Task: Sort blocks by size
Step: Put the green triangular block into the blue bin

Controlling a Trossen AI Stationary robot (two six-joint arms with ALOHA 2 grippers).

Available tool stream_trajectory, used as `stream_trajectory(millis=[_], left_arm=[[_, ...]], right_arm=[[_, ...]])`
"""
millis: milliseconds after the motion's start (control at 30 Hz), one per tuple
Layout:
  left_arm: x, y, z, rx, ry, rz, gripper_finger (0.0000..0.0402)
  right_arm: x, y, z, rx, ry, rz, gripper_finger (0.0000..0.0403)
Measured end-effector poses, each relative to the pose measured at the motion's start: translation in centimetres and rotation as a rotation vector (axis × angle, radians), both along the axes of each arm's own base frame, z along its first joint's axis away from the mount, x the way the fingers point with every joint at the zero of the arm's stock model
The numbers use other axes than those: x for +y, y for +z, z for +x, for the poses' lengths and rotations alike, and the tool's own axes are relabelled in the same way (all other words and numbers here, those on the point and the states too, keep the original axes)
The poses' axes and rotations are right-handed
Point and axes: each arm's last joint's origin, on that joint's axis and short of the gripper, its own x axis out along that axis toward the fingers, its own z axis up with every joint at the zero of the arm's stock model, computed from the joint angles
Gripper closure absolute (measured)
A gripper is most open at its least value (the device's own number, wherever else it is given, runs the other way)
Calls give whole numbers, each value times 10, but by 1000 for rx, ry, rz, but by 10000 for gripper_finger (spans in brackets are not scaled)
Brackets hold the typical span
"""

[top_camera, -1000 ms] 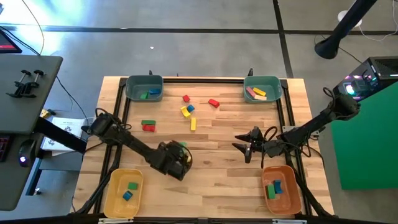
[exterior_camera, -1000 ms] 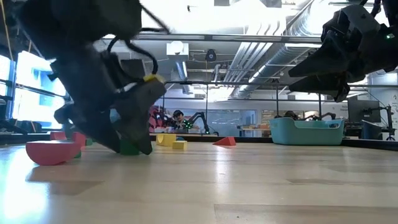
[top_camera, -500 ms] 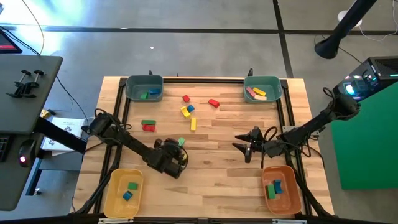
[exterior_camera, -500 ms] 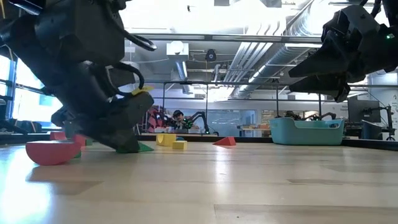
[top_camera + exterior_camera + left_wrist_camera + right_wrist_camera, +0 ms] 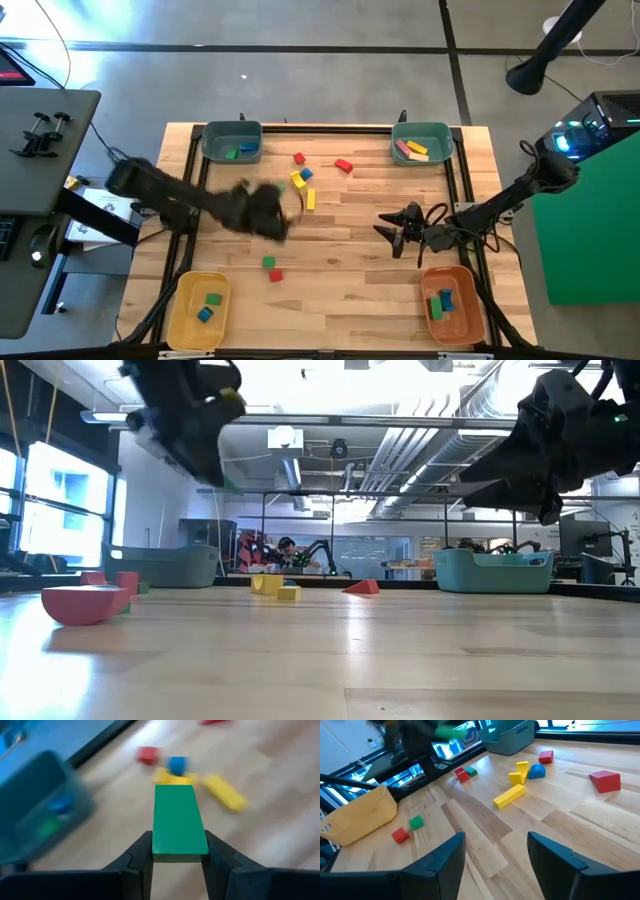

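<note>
While the left pincer [image 5: 177, 857] is raised off the bench [image 5: 350, 290], it pinches a flat green block [image 5: 178, 820] by its long sides, so the block juts straight ahead between the jaws. Gripping across the narrow width looks a sensible choice, since it leaves the far end free to drop into a bin. From above, that arm is a blur left of centre, heading toward eleven o'clock, where the teal bin [image 5: 232, 140] already holds green and blue pieces; my guess is the block is bound there.

Ahead of it, at about twelve o'clock, lie a red cube [image 5: 299, 158], a blue piece [image 5: 306, 173] and a yellow bar [image 5: 310, 199], with a red wedge [image 5: 344, 165] a little to their right. Two small cubes, green [image 5: 268, 262] and red [image 5: 275, 275], sit together near six o'clock, beside the yellow bin [image 5: 200, 305].

Over at four o'clock the right pincer [image 5: 495, 857] waits with jaws spread and nothing between them, near the orange bin [image 5: 450, 300]. Another teal bin [image 5: 421, 141] stands at one o'clock.
</note>
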Motion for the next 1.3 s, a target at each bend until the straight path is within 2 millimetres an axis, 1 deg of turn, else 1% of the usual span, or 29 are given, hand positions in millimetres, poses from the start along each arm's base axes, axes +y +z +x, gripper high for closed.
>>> stream_trajectory(millis=[67, 133, 200, 267, 367, 467, 667, 800, 967, 1200, 1300], left_arm=[[32, 15, -13, 35, 57, -48, 304], [61, 25, -27, 53, 121, -109, 304], [88, 32, -41, 68, 191, -155, 304], [113, 33, -55, 101, 269, -205, 304], [147, 30, -69, 146, 358, -291, 304], [176, 22, -78, 198, 408, -318, 304], [223, -3, -93, 318, 507, -377, 304], [246, -24, -96, 348, 521, -448, 304], [262, -47, -93, 398, 534, -467, 303], [276, -76, -85, 419, 512, -515, 258], [280, -81, -82, 416, 487, -501, 243]], right_arm=[[0, 0, 0, 2, 3, -6, 194], [0, 0, 0, 6, 6, -13, 194], [0, 0, 0, 9, 8, -22, 194], [0, 0, 0, 9, 9, -22, 194], [0, 0, 0, 11, 7, -30, 194], [0, 0, 0, 17, 8, -48, 194], [0, 0, 0, 21, 12, -65, 194], [0, 0, 0, 16, 8, -50, 194], [0, 0, 0, 8, 2, -29, 194], [0, 0, 0, 4, 15, -3, 194], [0, 0, 0, 4, 15, 0, 194]])
